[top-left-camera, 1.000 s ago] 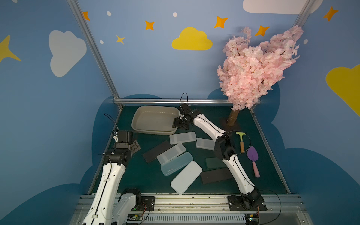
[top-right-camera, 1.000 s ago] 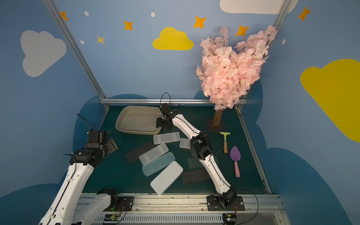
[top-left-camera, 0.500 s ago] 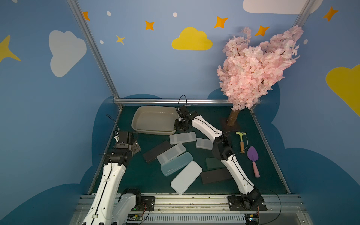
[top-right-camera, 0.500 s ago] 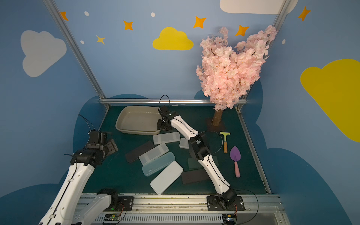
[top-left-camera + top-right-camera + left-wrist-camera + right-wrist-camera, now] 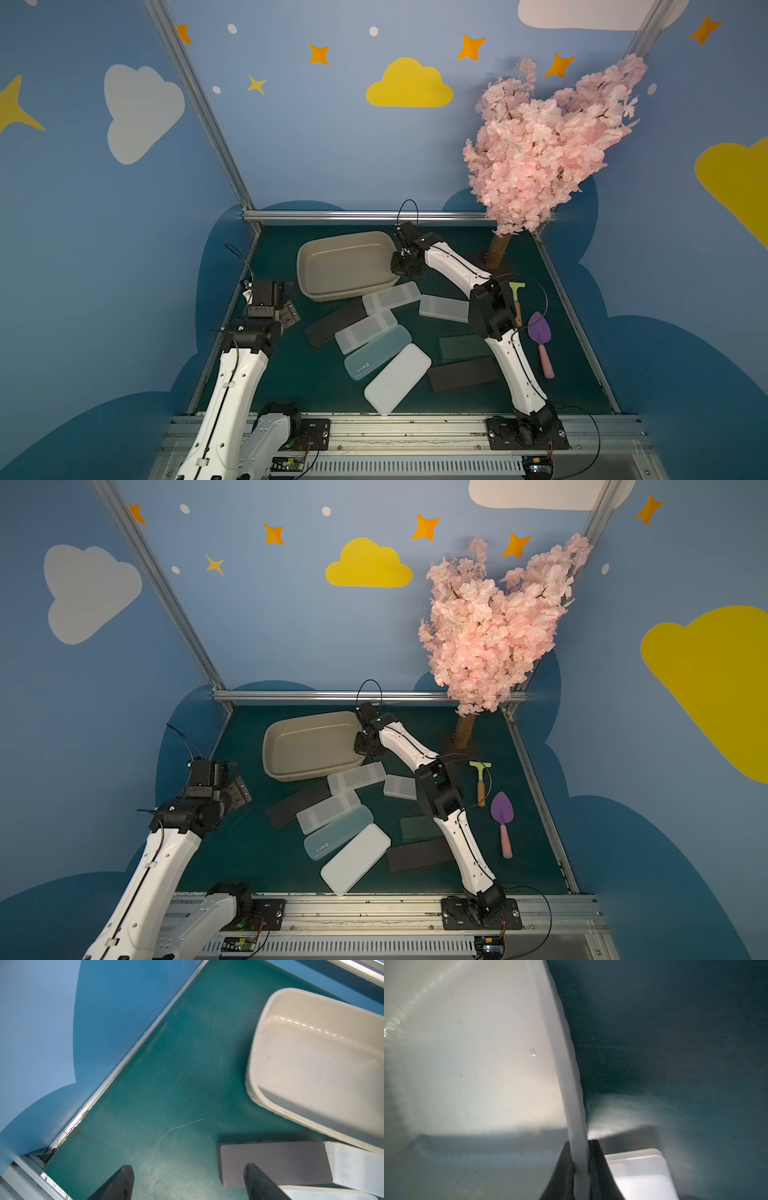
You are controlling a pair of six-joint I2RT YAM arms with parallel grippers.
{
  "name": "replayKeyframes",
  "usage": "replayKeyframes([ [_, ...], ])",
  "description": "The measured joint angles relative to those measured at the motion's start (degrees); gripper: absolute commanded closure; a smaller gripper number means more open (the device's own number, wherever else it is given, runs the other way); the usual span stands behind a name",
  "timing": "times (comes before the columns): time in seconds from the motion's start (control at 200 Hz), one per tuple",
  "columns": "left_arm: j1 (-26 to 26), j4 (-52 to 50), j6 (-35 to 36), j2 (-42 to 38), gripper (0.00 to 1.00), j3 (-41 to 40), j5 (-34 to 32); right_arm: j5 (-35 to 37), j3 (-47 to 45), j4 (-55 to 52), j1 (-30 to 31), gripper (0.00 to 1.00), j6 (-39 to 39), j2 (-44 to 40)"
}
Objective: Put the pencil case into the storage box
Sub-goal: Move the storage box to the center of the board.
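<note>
Right pincer (image 5: pixel 580 1144): narrowed onto the thin rim of the storage box (image 5: pixel 340 237), at the box's right end, just below the centre of both top views. It grips the box, not a case.
Left pincer (image 5: pixel 188 1167): wide and empty, hovering over the green mat (image 5: pixel 299 374), left of centre.
Nearest case: a dark pencil case (image 5: pixel 274 1163) lies flat on the mat, just beyond one finger of that pincer.
Box: nothing inside. A clear pencil case (image 5: pixel 390 297) touches its near wall.
Other cases: scattered flat across the middle of the frame, all outside the box.
Done: no case stored yet.
Left: probably to steady or shift the box, then grasp a case, carry it over and release it inside.
</note>
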Motion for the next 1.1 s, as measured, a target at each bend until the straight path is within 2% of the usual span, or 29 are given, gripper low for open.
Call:
replayKeyframes([
  [0.315,0.02,0.07,-2.34,-0.02,0.13,-0.7,1.16,3.1,-13.44,-0.55,-6.21,0.94,-1.11,-8.98],
  [0.811,-2.01,-0.04,-2.43,-0.37,0.14,-2.16,3.43,6.49,-24.33,-0.59,-8.44,0.95,-3.19,-17.18],
  [0.956,-3.61,0.0,-1.36,0.68,0.13,-2.25,4.28,6.86,-25.0,-0.52,-8.68,0.85,-3.85,-17.75],
  [1.101,-4.85,0.55,-0.13,1.68,0.1,-2.27,5.53,6.8,-25.31,-1.2,-8.68,0.59,-5.35,-17.81],
])
